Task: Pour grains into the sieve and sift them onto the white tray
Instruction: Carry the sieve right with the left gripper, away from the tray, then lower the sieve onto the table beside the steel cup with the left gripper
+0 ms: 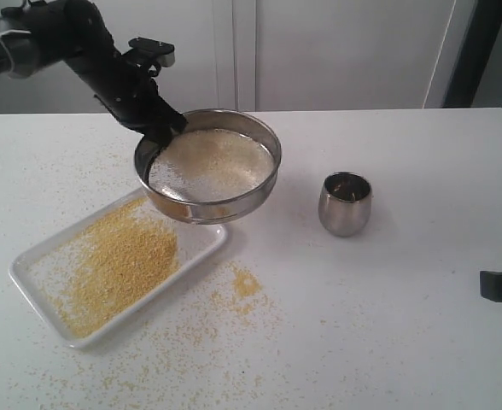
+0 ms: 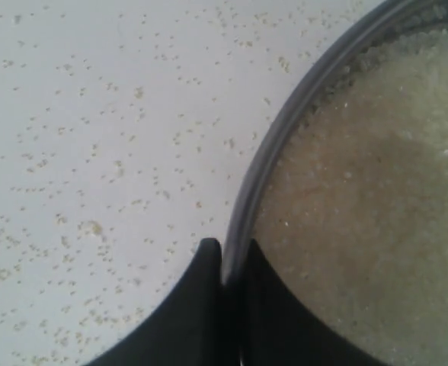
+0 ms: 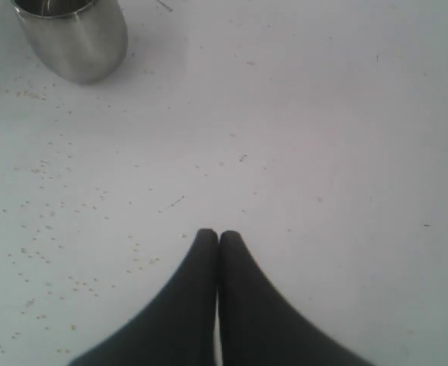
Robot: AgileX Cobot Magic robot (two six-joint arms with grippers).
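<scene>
The sieve is a wide, shallow ring of brushed steel with a fine mesh floor. It hangs over the far end of the white tray, tipped a little. The left gripper pinches its rim, one black finger outside the wall and one inside, closed down to the thickness of the metal. A pale beige, thin residue of grains clings to the mesh. On the tray, a flat rectangle with rounded corners and a low rim, golden-yellow granules form a loose band along its length.

The table is matte white and speckled with stray yellow granules around the tray, with a small heap just off its near side. A small rounded steel cup stands upright to the right of the sieve, well apart from it. Plain white panels close the background, with a dark vertical strip at the far right.

The right gripper is over bare table near the cup, its tapered black fingers pressed together with nothing between them. The exterior view cuts it off at the right edge. The sieve hides the tray's far corner, and the cup's inside is too dark to read.
</scene>
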